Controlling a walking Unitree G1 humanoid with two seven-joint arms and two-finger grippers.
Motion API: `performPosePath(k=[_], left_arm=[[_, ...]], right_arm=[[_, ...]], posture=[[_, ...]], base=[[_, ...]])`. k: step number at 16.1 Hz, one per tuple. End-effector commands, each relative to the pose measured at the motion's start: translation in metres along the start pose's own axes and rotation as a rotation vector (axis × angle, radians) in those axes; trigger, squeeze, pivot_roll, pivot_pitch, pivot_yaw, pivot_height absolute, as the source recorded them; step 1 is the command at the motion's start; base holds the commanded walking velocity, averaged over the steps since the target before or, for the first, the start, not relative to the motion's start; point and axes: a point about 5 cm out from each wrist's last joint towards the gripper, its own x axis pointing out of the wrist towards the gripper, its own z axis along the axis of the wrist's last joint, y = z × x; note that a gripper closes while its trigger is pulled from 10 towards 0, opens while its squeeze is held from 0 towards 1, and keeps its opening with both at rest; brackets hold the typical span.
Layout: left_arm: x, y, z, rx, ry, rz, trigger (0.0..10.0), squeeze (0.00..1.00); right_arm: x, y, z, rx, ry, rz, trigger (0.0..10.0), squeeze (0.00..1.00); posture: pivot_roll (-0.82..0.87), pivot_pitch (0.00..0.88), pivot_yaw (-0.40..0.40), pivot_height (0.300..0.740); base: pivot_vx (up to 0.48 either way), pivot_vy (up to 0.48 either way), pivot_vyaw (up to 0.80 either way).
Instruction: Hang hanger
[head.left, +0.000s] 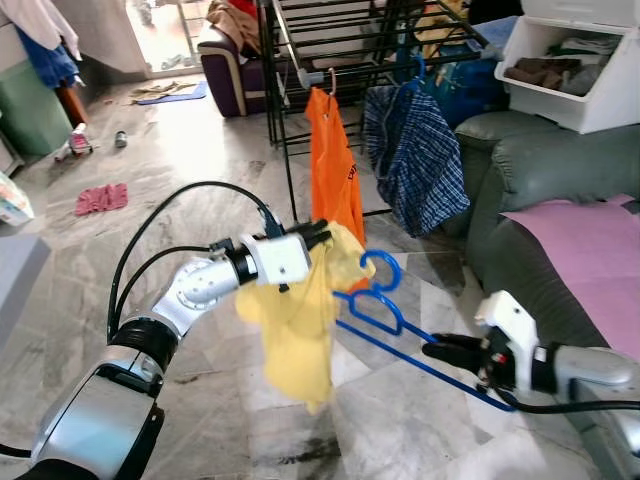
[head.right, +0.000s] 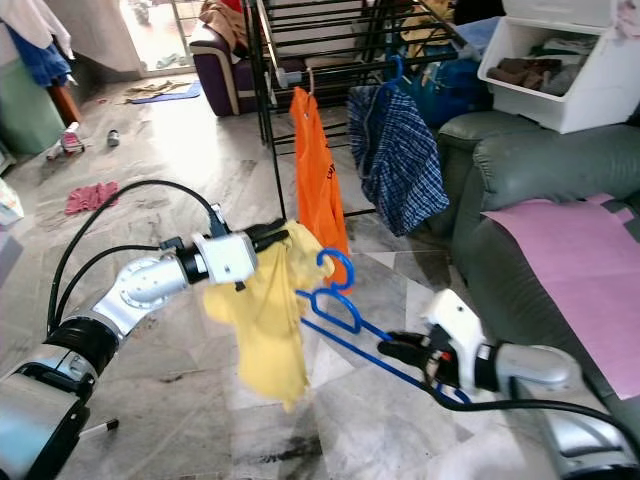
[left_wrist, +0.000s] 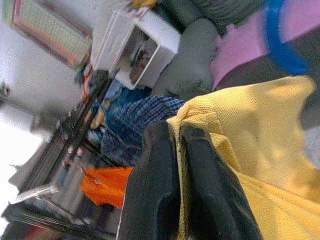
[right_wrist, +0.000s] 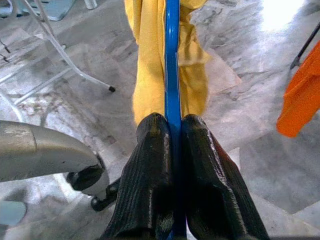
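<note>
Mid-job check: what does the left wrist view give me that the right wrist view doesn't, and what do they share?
Left wrist view alone: the left gripper with its jaws shut on a fold of the yellow garment, with the drying rack, blue plaid shirt, grey sofa and white bin beyond.

Right wrist view alone: the right gripper with its jaws shut on the blue hanger bar, marble floor below, and a grey base leg with a black caster wheel.

Both share: the yellow garment, the blue hanger and the orange shirt.
</note>
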Motion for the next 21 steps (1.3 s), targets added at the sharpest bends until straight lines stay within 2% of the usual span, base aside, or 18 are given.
performPosePath(k=[1, 2, 3, 4, 6, 8, 9, 12, 13, 15, 16, 17, 20, 21], left_arm=[[0.0, 0.015, 0.0, -0.074, 0.004, 0.043, 10.0, 0.0], [-0.002, 0.017, -0.006, -0.097, 0.043, 0.036, 10.0, 0.0], [-0.005, 0.017, -0.01, -0.126, 0.077, -0.019, 10.0, 0.0], [-0.006, 0.017, -0.011, -0.135, 0.083, -0.041, 10.0, 0.0], [-0.011, 0.031, -0.013, -0.167, 0.114, -0.095, 10.0, 0.0], [-0.019, 0.033, -0.021, -0.241, 0.176, -0.136, 10.0, 0.0], [-0.02, 0.033, -0.024, -0.303, 0.181, -0.134, 10.0, 0.0], [-0.018, 0.01, -0.025, -0.621, 0.079, -0.258, 10.0, 0.0], [-0.019, 0.001, -0.027, -0.631, 0.086, -0.306, 10.0, 0.0], [-0.02, -0.002, -0.027, -0.618, 0.096, -0.332, 10.0, 0.0], [-0.02, 0.0, -0.027, -0.6, 0.099, -0.33, 10.0, 0.0], [-0.02, 0.006, -0.026, -0.568, 0.107, -0.315, 10.0, 0.0], [-0.021, 0.016, -0.023, -0.569, 0.094, -0.295, 10.0, 0.0], [-0.02, 0.022, -0.023, -0.548, 0.093, -0.233, 10.0, 0.0]], right_arm=[[-0.007, -0.001, 0.018, -0.021, -0.076, 0.02, 10.0, 0.0], [-0.011, -0.001, 0.026, -0.02, -0.107, 0.033, 10.0, 0.0], [-0.015, -0.002, 0.031, -0.028, -0.115, 0.037, 10.0, 0.0], [-0.015, -0.003, 0.032, -0.031, -0.113, 0.037, 10.0, 0.0], [-0.025, -0.008, 0.029, -0.045, -0.073, 0.025, 10.0, 0.0], [-0.035, -0.015, 0.026, -0.035, -0.059, -0.017, 10.0, 0.0], [-0.038, -0.016, 0.025, -0.028, -0.054, -0.033, 10.0, 0.0], [-0.04, -0.005, 0.018, -0.011, -0.013, 0.025, 10.0, 0.0], [-0.041, -0.003, 0.015, -0.009, 0.005, 0.044, 10.0, 0.0], [-0.045, -0.005, 0.016, -0.012, 0.01, 0.05, 10.0, 0.0], [-0.047, -0.005, 0.015, -0.011, 0.02, 0.052, 10.0, 0.0], [-0.054, -0.008, 0.01, -0.023, 0.078, 0.035, 10.0, 0.0], [-0.063, -0.007, 0.001, -0.015, 0.145, 0.014, 10.0, 0.0], [-0.072, -0.011, -0.015, -0.066, 0.304, -0.028, 10.0, 0.0]], posture=[[-0.03, 0.0, 0.085, 0.74], [-0.03, 0.0, 0.086, 0.74], [-0.04, 0.0, 0.086, 0.74], [-0.04, 0.0, 0.086, 0.74], [-0.04, 0.0, 0.086, 0.74], [-0.04, 0.0, 0.093, 0.74], [-0.04, 0.0, 0.096, 0.74], [-0.05, 0.0, 0.09, 0.74], [-0.05, 0.0, 0.085, 0.74], [-0.05, 0.0, 0.084, 0.74], [-0.05, 0.0, 0.083, 0.74], [-0.05, 0.0, 0.083, 0.74], [-0.06, 0.0, 0.085, 0.74], [-0.06, 0.0, 0.087, 0.74]], base=[[0.0, 0.0, 0.0], [0.0, 0.0, 0.0], [0.0, 0.0, 0.0], [0.0, 0.0, 0.0], [0.0, 0.0, 0.0], [0.0, 0.0, 0.0], [0.0, 0.0, 0.0], [0.0, 0.0, 0.0], [0.0, 0.0, 0.0], [0.0, 0.0, 0.0], [0.0, 0.0, 0.0], [0.0, 0.0, 0.0], [0.0, 0.0, 0.0], [0.0, 0.0, 0.0]])
